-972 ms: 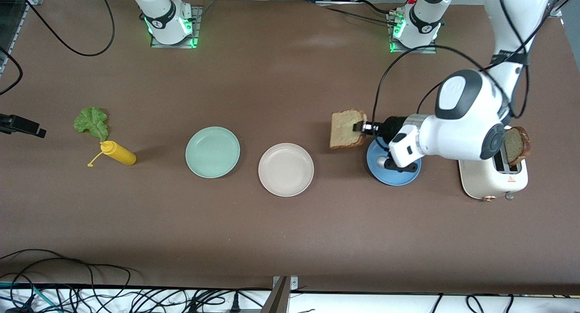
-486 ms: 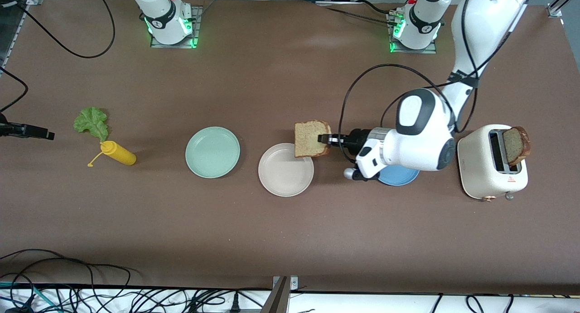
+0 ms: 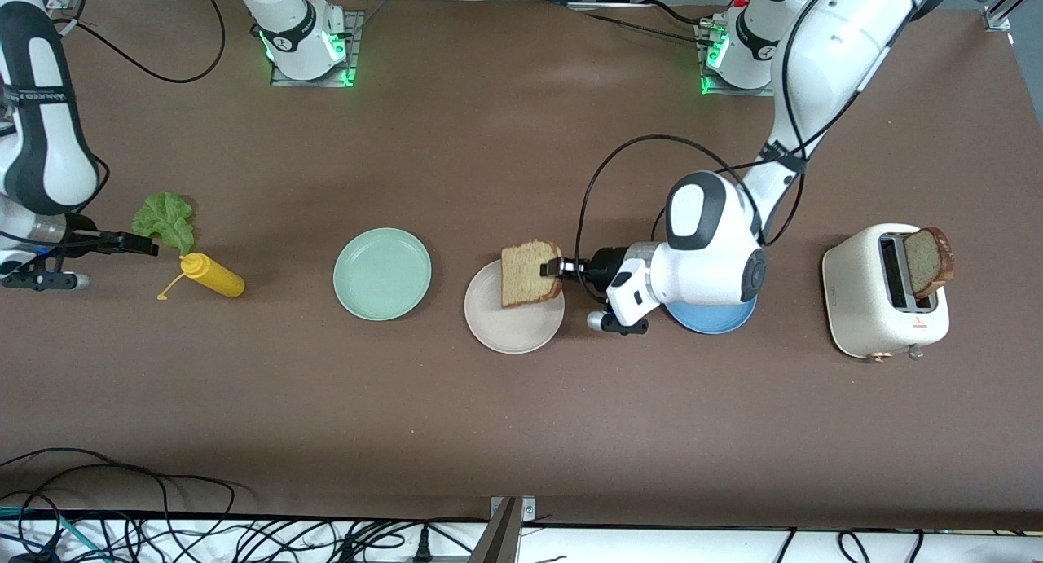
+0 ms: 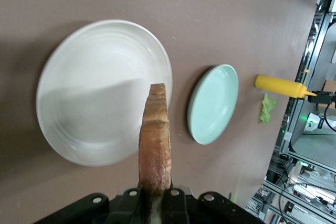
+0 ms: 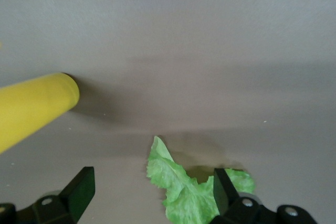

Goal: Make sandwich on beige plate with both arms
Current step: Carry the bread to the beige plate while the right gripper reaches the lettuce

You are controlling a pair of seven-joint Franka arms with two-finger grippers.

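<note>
The left pincer [image 3: 554, 267] sits just right of the frame's centre in the front view, clenched on one edge of a bread slice [image 3: 530, 273] that stands on edge in its grip. A second ago that slice hung over bare tabletop [image 3: 521, 433] just up and left of the blue plate [image 3: 717, 318]; half a second ago it reached the upper right rim of the beige plate [image 3: 505, 331]; now it is over that plate's upper right part — the left wrist view shows the slice [image 4: 155, 145] edge-on above the pale dish [image 4: 84, 103]. The left arm's bulk has slid leftward with it, off the toaster [image 3: 884, 294], whose whole body shows at the right of the frame with a second, darker slice [image 3: 929, 261] sticking up from its slot.

The right arm, only its gripper in the frame a second ago, now fills the upper left edge. Its pincer [image 3: 130, 244] is at the left of the frame, still well above the table near the lettuce [image 3: 165, 218] — fingers spread, holding nothing. In the right wrist view the leaf [image 5: 194, 187] lies between the two fingertips [image 5: 79, 187], with the yellow bottle [image 5: 31, 108] at the left.

The mint plate [image 3: 382, 273], the bottle [image 3: 212, 275] and the lettuce lie where they did.
</note>
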